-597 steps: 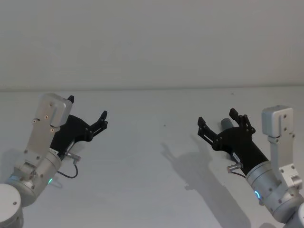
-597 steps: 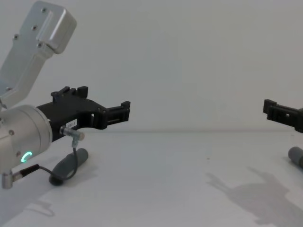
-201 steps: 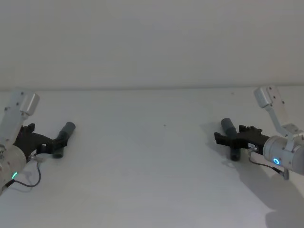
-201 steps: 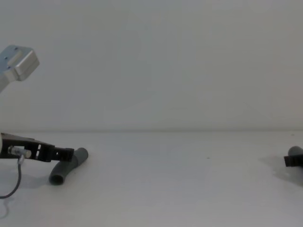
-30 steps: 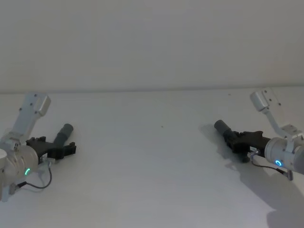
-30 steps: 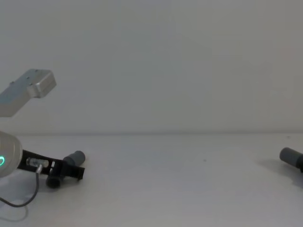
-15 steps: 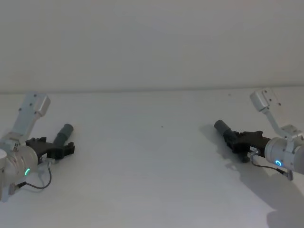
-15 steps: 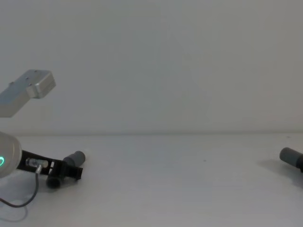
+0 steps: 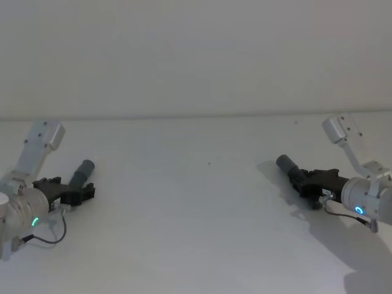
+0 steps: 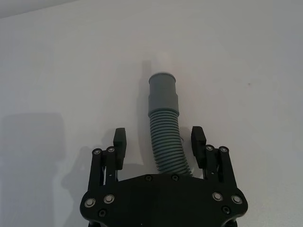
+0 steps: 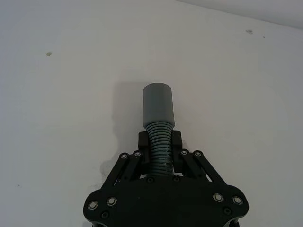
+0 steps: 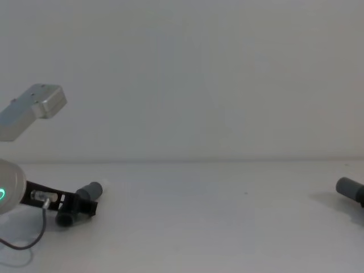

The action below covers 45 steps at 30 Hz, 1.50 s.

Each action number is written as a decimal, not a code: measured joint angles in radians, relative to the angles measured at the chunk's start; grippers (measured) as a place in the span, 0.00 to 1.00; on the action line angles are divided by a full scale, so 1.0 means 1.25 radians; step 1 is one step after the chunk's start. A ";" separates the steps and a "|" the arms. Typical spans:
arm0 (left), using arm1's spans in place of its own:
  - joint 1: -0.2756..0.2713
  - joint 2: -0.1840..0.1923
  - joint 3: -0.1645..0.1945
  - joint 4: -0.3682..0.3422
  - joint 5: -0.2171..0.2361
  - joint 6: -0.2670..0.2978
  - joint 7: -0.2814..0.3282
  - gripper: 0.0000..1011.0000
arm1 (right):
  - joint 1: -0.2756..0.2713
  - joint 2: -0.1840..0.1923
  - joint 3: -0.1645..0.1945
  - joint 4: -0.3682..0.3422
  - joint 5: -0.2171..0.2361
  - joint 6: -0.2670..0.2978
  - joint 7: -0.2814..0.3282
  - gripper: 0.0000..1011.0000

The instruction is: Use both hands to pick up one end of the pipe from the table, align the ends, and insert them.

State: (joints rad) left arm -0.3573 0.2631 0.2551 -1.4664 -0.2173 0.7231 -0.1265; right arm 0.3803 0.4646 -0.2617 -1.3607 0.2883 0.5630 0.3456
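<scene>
You are facing a wide white matte table (image 9: 196, 245) that spans the scene from left to right and fills its near part. At the far side it meets a plain pale grey wall (image 9: 196, 55) along one straight, level line; from the chest view that wall takes up most of what you see above the tabletop. The light is soft and even. A broad, faint grey shadow (image 9: 343, 251) lies on the table at the near right. You can pick out a small dark speck (image 9: 209, 163) near the table's middle and another speck (image 9: 296, 121) farther right, close to the wall.
</scene>
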 joint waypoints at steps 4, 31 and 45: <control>0.000 0.000 0.000 0.000 0.000 0.000 0.000 0.77 | 0.000 0.000 0.000 0.000 0.000 0.000 0.000 0.24; 0.000 0.000 0.000 0.001 0.001 0.001 0.001 0.59 | 0.000 0.000 0.000 0.000 0.000 0.000 0.000 0.24; 0.000 0.000 0.000 0.001 0.001 0.001 0.001 0.50 | 0.000 0.000 0.000 0.000 0.000 0.000 0.000 0.24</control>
State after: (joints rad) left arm -0.3569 0.2633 0.2551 -1.4647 -0.2163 0.7248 -0.1250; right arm 0.3803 0.4646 -0.2617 -1.3607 0.2882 0.5630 0.3456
